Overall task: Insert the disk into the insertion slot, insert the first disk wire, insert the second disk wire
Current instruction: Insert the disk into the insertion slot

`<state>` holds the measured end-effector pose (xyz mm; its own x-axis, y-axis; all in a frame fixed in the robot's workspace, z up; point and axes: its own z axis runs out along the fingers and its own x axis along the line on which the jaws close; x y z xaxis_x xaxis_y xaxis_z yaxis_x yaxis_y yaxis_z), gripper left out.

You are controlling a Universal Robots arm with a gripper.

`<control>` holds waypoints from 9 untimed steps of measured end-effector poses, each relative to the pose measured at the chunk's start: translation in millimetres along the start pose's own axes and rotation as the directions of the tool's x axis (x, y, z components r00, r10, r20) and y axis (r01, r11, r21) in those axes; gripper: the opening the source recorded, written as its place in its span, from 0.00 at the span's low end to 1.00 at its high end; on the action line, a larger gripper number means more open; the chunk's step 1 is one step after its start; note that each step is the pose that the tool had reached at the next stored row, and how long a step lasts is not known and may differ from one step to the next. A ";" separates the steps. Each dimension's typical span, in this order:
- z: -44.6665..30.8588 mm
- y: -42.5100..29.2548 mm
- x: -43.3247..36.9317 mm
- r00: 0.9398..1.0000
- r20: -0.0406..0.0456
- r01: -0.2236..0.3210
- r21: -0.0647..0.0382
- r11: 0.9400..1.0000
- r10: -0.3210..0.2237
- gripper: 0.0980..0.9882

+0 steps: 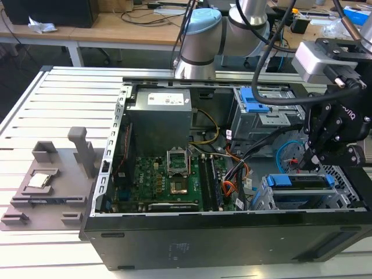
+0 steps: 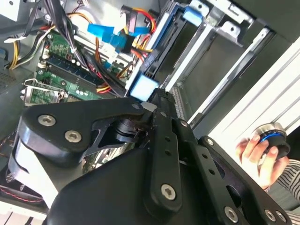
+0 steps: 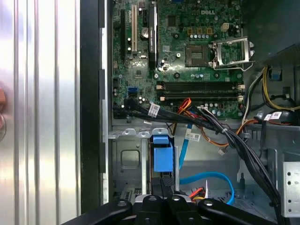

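Slatted aluminium bench [image 1: 35, 104] is carrying everything. Wooden desks [image 1: 116, 26] with loose cables are running along the back of the room. One open black PC case [image 1: 192, 244] is lying on its side on the bench, covering most of the slats. One arm [image 1: 199, 40] is standing behind the case and reaching over its end on the exterior view's right. One grey fixture tray [image 1: 43, 186] is sitting beside the case on the exterior view's left.

Inside the case I'm counting one power supply [image 1: 160, 116], one motherboard [image 1: 168, 180] and two drive cages. The taller cage [image 1: 261, 119] is carrying a blue latch. The insertion slot [image 1: 264, 199] is sitting in the near corner on the exterior view's right.

One disk [image 1: 305, 181] is already lying flat in the insertion slot, with blue carrier showing at both ends. The end effector [image 1: 309, 164] is hovering right at the disk's inner end, fingers clenched together. I can't tell whether they're pinching anything.

The second disk wire [image 3: 206, 177] is looping beside it, its end running in toward the tips. The first disk wire [image 3: 212, 139] is running to the disk's end, near the fingertips. One hand [image 2: 255, 152] is gripping a round knob [image 2: 273, 135].
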<state>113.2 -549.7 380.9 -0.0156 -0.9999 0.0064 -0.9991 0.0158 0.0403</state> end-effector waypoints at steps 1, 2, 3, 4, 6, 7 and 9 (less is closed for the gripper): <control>0.2 -0.7 -0.1 1.000 0.000 0.000 0.000 1.000 0.000 0.01; 0.3 -1.4 0.1 1.000 0.000 0.000 0.000 1.000 0.000 0.01; 0.6 -1.8 0.3 1.000 0.000 0.000 0.000 1.000 0.000 0.01; 1.1 -2.0 0.7 1.000 0.000 0.000 0.000 1.000 0.000 0.01; 2.8 -2.5 1.8 1.000 0.000 0.000 0.000 1.000 0.000 0.01; 2.9 -2.5 2.0 1.000 0.000 0.000 0.000 1.000 0.000 0.01; 3.1 -2.6 2.5 1.000 0.000 0.000 0.000 1.000 0.000 0.01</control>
<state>115.6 -552.3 377.7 -0.0156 -0.9999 0.0066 -0.9991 0.0159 0.0404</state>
